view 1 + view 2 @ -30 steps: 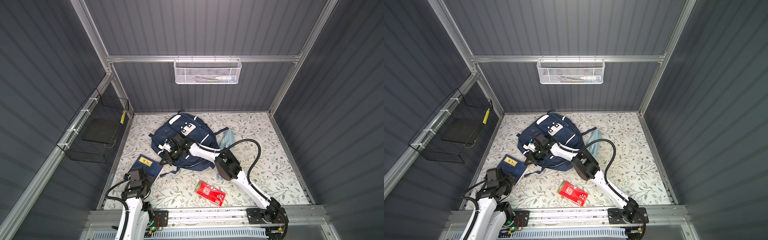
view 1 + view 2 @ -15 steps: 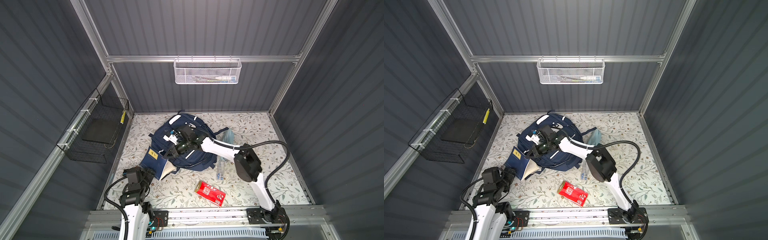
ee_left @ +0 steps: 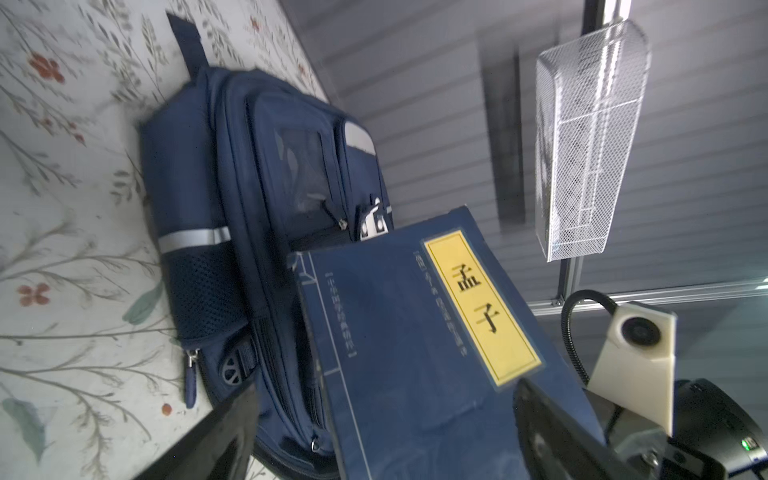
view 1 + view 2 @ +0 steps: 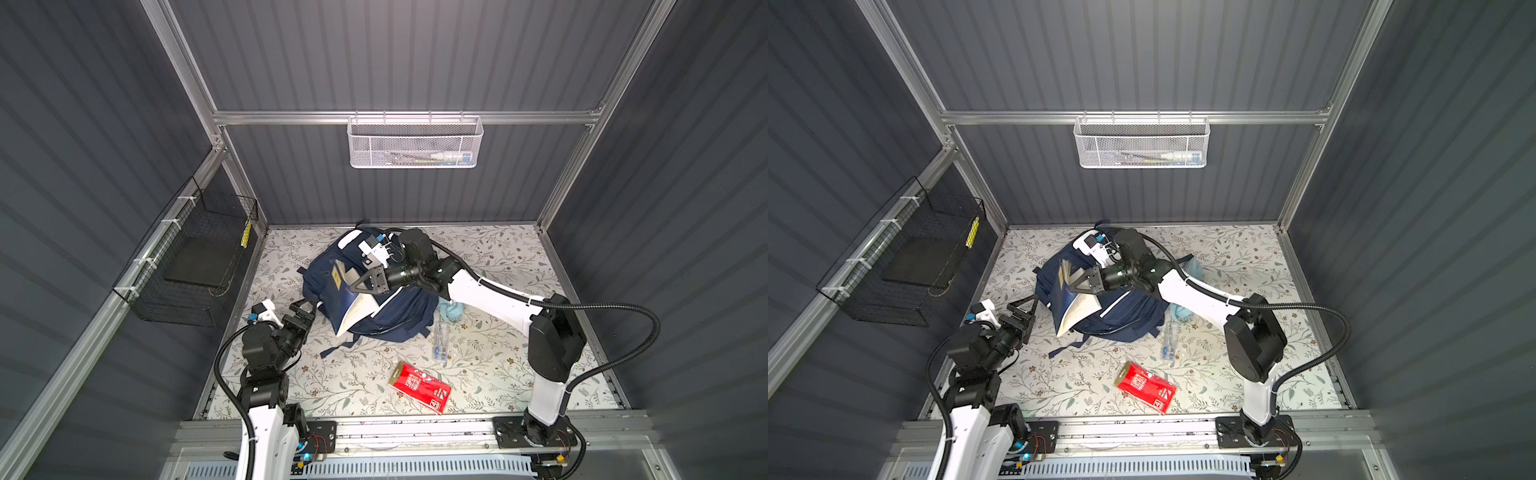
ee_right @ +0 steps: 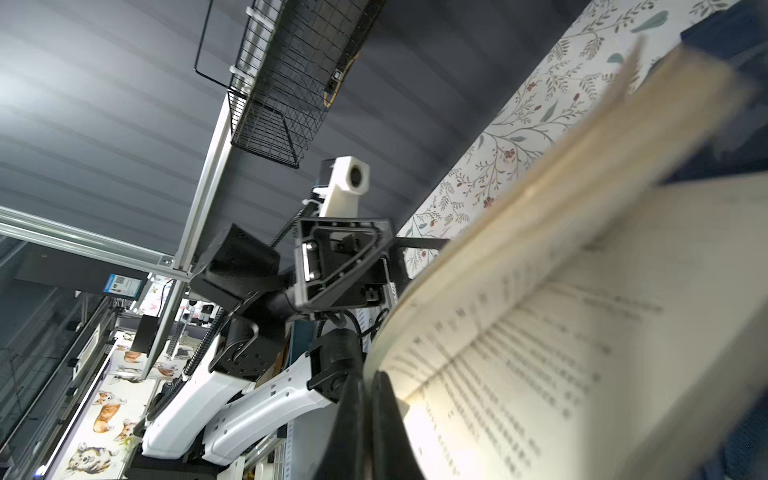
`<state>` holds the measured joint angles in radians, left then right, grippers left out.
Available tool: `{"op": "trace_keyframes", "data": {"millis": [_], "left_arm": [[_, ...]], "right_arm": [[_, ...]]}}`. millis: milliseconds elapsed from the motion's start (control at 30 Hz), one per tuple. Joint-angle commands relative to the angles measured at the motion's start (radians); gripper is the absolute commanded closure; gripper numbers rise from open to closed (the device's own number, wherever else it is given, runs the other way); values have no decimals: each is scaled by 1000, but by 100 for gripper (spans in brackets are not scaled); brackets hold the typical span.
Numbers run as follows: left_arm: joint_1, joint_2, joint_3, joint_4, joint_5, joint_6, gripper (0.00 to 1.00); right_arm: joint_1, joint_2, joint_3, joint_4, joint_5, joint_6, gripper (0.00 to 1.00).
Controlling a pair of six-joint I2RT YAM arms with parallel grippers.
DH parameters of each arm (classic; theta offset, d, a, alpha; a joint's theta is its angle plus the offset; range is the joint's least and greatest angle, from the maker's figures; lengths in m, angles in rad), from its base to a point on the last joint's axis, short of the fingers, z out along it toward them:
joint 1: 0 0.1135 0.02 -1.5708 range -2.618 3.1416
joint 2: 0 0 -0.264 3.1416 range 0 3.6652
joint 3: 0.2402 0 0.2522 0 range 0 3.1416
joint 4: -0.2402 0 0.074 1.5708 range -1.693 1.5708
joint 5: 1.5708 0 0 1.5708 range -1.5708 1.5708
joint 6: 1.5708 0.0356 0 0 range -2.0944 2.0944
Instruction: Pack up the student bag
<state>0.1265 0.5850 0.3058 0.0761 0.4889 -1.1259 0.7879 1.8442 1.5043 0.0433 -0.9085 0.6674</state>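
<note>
book (image 4: 343, 297) raised over student bag (image 4: 395, 316) | right tool (image 4: 355, 286) grasping book, arm outstretched | left tool (image 4: 308, 306) released

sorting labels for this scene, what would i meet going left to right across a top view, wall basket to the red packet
black wire basket → left gripper → blue book → red packet

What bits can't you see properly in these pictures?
- Words on the book pages: blurred in the right wrist view.
- Things in the white mesh basket: too small, behind mesh, in both top views.
- The student bag opening: behind the book in both top views.
</note>
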Motion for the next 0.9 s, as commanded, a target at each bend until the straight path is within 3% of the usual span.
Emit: {"op": "trace_keyframes", "data": {"millis": [0, 133, 233, 267, 367, 500, 567, 667, 733, 867], "left_arm": [[-19, 71, 18, 40, 112, -28, 1], [-47, 26, -21, 9, 60, -92, 0], [-61, 23, -69, 117, 85, -214, 0], [-80, 26, -88, 167, 85, -260, 0], [-166, 82, -68, 101, 71, -303, 0], [-223, 116, -133, 316, 3, -455, 0], [-223, 108, -133, 364, -30, -450, 0], [-226, 117, -72, 324, -46, -375, 9], [-226, 143, -86, 420, -54, -398, 13], [-232, 275, -80, 508, 29, -466, 0]], "right_arm": [[4, -57, -48, 101, -34, 25, 100], [-1, -89, -100, 123, 1, 23, 100], [-10, -95, -110, 99, 22, -6, 100], [-12, -95, -115, 113, 25, 0, 100], [-11, -81, -114, 217, 9, 53, 100], [9, -56, -100, 268, -1, 81, 100], [13, -49, -129, 308, -7, 125, 100], [13, -54, -240, 446, -12, 219, 100], [13, -60, -307, 514, -11, 263, 100], [10, -58, -382, 589, -13, 287, 100]]}}
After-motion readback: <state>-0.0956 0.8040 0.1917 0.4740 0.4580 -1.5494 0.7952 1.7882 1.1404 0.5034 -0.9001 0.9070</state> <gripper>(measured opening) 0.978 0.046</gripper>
